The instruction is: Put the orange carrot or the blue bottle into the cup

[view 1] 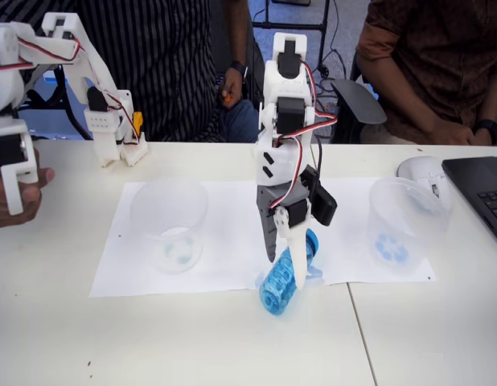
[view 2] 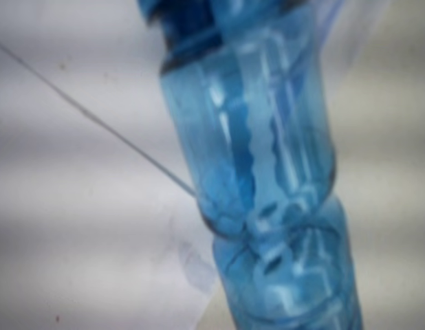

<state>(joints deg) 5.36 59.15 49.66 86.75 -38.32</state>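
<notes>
I see the gripper open over the blue bottle, bottle tilted between the fingers, base on the table, the cup well right of the gripper.

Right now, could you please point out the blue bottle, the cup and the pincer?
blue bottle (view 1: 277,291), fixed view, lower body.
cup (view 1: 391,248), fixed view, blue swirl on its base.
pincer (view 1: 290,269), fixed view, between the fingertips.

In the fixed view, the blue bottle lies tilted on the desk, between two cups. The cup stands right; the other cup stands left.
</notes>
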